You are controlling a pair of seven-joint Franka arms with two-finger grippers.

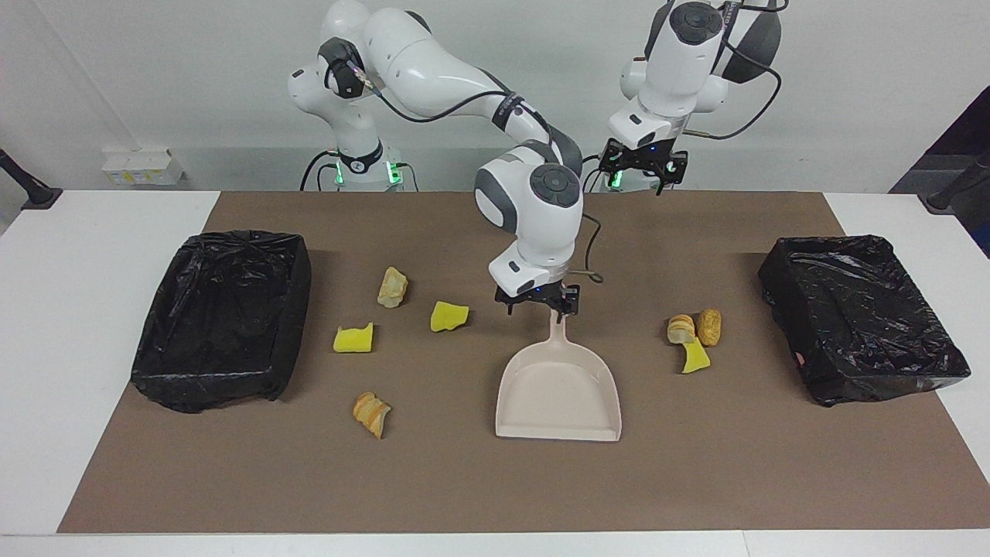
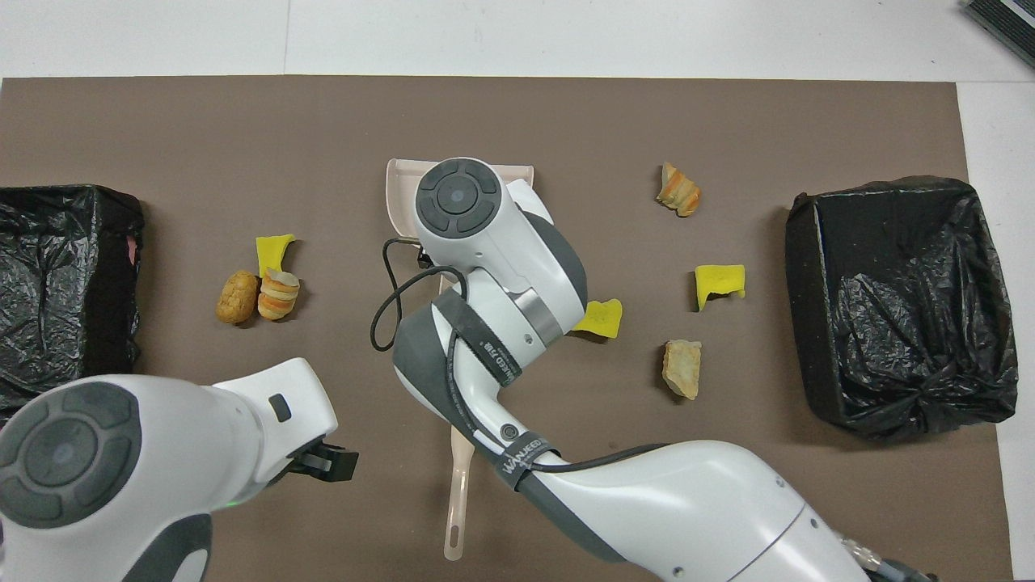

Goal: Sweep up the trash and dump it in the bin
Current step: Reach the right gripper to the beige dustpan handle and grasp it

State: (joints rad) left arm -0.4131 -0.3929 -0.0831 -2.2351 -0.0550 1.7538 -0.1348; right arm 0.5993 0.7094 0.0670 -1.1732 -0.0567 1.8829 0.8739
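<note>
**Beige dustpan about to be claimed**

Black-lined bin (image 1: 220,317) waits at the right arm's end, four trash pieces (image 1: 393,287) scattered beside it. Right hand (image 1: 537,303) hovers spread wide over the dustpan (image 1: 558,391) handle, lined up to grab it. Left hand (image 1: 640,164), open, hangs high over the brown mat. Three more scraps (image 1: 695,331) sit beside the second bin (image 1: 858,317).

**Trash in two scattered groups on the brown mat**

Seven small pieces (image 1: 448,316), all loose on the mat. Toward the right arm's end: a pale bread lump (image 1: 392,287), two yellow sponge chunks, a striped bread piece (image 1: 371,413) farthest from the robots. Toward the left arm's end: two bread lumps (image 1: 709,326) touching, a yellow chunk (image 1: 694,358) against them.
</note>
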